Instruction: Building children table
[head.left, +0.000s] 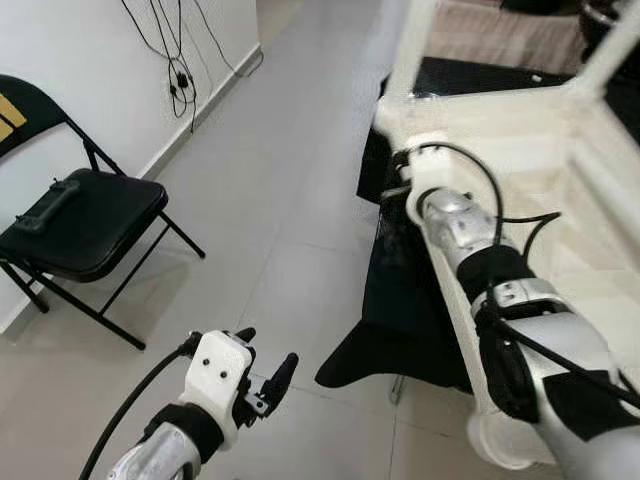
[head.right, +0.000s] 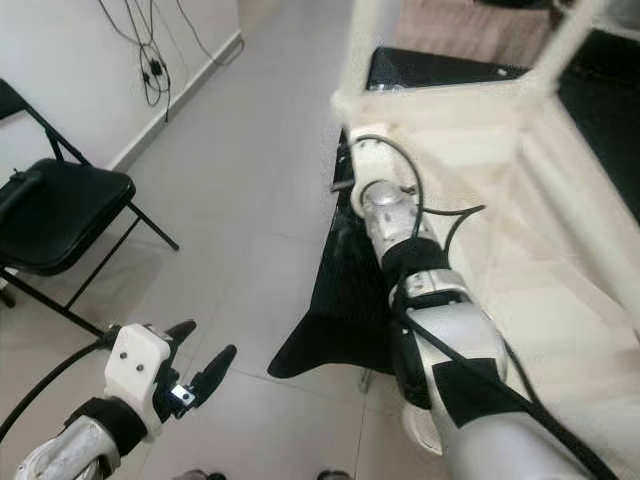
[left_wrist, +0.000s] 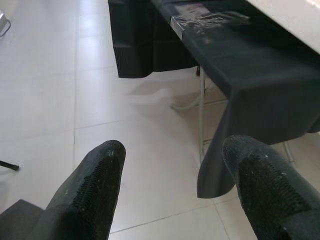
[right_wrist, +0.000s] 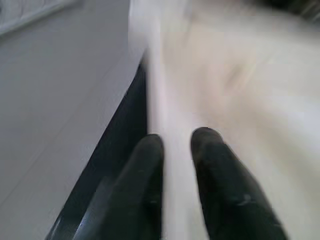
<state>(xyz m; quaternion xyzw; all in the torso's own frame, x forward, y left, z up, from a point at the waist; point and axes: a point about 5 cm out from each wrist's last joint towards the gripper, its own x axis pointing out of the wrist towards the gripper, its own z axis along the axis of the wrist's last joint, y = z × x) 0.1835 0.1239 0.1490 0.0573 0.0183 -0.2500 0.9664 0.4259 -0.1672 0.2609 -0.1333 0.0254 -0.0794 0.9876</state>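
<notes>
The right gripper (right_wrist: 176, 145) pinches the side rail of the upturned white table (head.left: 520, 150) on the black-draped bench, moving it, while the left gripper (head.left: 262, 360) hangs open over the floor

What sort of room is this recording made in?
Likely a plain indoor room used as a workspace rather than a furnished living area: pale tiled floor, a black folding chair by a white wall with dangling cables, and a black-draped table holding the upturned white children's table.
</notes>
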